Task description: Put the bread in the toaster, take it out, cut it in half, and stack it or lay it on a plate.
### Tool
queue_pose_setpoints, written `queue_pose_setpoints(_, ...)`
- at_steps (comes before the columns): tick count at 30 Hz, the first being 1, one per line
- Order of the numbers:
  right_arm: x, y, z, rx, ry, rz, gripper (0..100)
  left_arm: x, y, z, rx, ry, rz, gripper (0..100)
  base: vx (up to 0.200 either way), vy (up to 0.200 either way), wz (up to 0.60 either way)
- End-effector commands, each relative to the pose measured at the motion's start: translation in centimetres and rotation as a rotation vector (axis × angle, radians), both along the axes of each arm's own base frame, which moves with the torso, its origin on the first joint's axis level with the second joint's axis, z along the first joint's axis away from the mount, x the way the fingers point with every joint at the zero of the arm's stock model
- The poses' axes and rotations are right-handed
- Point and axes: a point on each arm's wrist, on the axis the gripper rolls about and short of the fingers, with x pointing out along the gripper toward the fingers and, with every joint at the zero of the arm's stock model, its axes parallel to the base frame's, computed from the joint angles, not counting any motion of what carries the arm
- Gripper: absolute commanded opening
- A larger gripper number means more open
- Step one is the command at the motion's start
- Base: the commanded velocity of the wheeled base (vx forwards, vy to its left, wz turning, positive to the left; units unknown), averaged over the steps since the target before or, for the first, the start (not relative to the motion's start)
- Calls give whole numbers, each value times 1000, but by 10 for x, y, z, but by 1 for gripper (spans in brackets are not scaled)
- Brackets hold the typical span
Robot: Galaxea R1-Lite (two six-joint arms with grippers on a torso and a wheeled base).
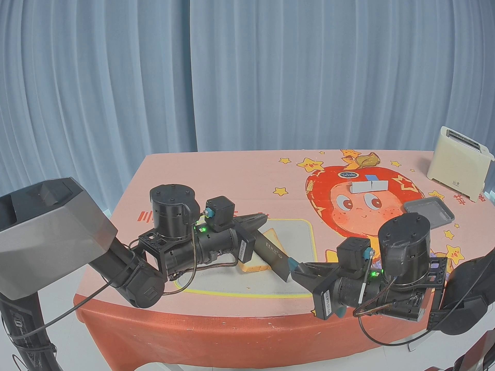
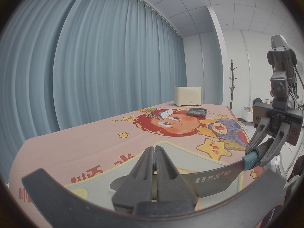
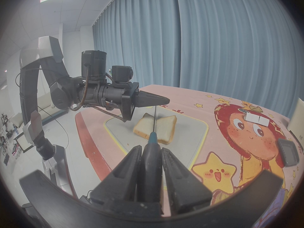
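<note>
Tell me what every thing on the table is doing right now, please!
bread: lying flat on the board, knife across its middle.
knife: held on edge over the bread.
right gripper: shut on the knife handle.
left gripper: shut, empty, above the blade.
toaster: upright at the far corner, nothing sticking out.
tray: empty.

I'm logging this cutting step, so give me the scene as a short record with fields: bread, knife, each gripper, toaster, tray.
bread slice: lies flat on the cutting mat
knife: blade on edge across the slice's middle; whether it has cut through cannot be told
right gripper: shut on the knife's handle
left gripper: shut, just above the slice, by the blade
toaster: far right corner of the table
dark tray: empty, in front of the toaster
</note>
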Motion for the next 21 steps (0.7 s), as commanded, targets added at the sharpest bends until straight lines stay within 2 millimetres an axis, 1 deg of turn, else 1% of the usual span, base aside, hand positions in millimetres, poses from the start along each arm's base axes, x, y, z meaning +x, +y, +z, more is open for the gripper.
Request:
queue_pose_setpoints(1,0,0,1,0,-1,-1,0,-2,1,1,-4,-1,0,0,0,0,0)
queue_pose_setpoints(5,-2,-3,9,24,-23,-4,0,-6,3,-7,10,21,-2,0,0,0,0)
queue_pose_setpoints(9,-2,-4,7,15,-19,-7,0,-9,4,-13,25,41,-5,0,0,0,0)
queue_pose_setpoints(13,-3,-4,8,15,-21,-7,0,-11,3,-12,22,43,-11,0,0,0,0)
queue_pose_setpoints(17,-4,-6,11,22,-27,-9,0,-15,-3,-12,22,43,-27,0,0,0,0)
queue_pose_setpoints(21,-4,-4,5,6,-15,-3,0,-13,-2,-12,21,41,-21,0,0,0,0)
